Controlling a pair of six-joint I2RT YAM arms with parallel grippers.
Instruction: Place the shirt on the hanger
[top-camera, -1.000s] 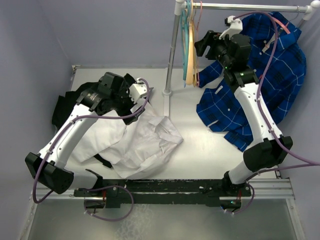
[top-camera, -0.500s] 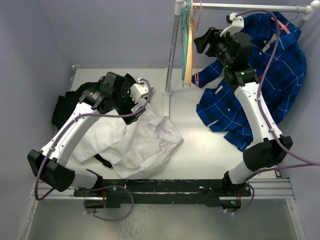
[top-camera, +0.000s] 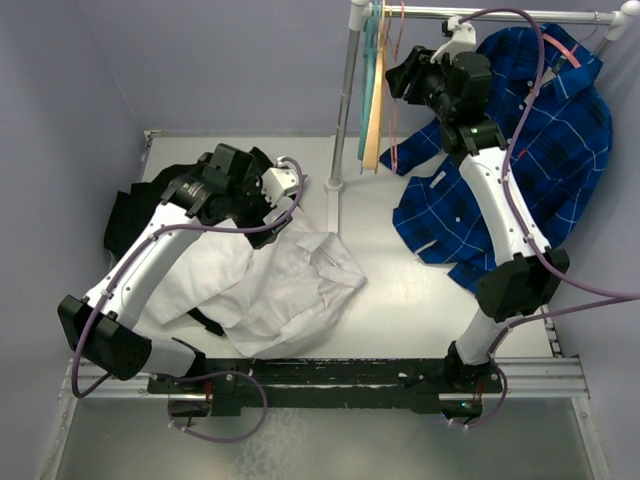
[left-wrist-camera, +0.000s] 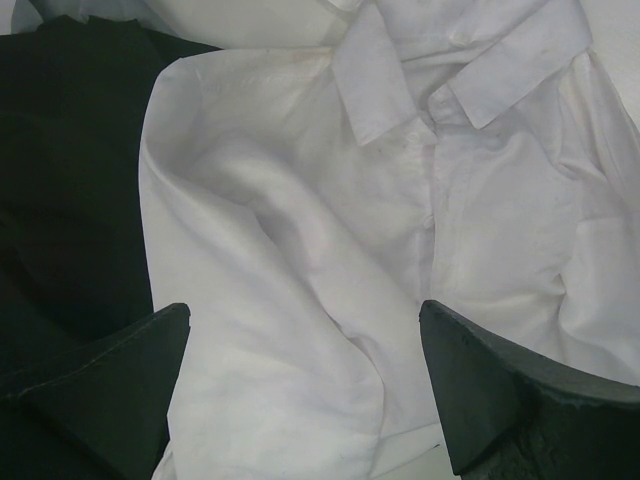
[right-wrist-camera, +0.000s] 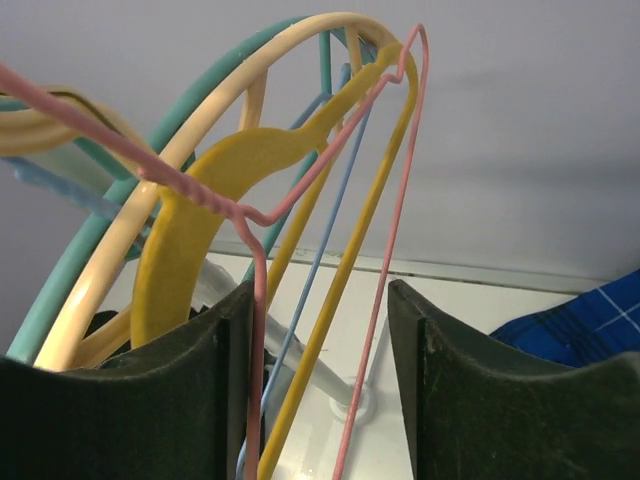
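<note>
Top view. The right arm (top-camera: 500, 200) has moved over the last second and carried the right gripper (top-camera: 398, 72) closer to the rack pole (top-camera: 345, 95), up to the bunch of hangers just right of the pole. The left arm (top-camera: 150, 260) has barely moved. This suggests the reach for the hanger (top-camera: 393, 140) is nearly done, though no grasp is made yet. The shirt (top-camera: 280, 285) lies crumpled on the table (top-camera: 400, 300), left of and nearer than the pole. No container is in view. The rail carries the hangers and, further right of the pole, a plaid shirt (top-camera: 540, 130).

Left wrist view. The left gripper (left-wrist-camera: 305, 310) hangs wide open over the shirt's collar and holds nothing. A black garment (left-wrist-camera: 70, 180) lies beside the shirt.

Right wrist view. The right gripper's jaws stand apart, and strands of the pink wire pass between them, one just beside the left finger (right-wrist-camera: 150, 400). Nothing is clamped
</note>
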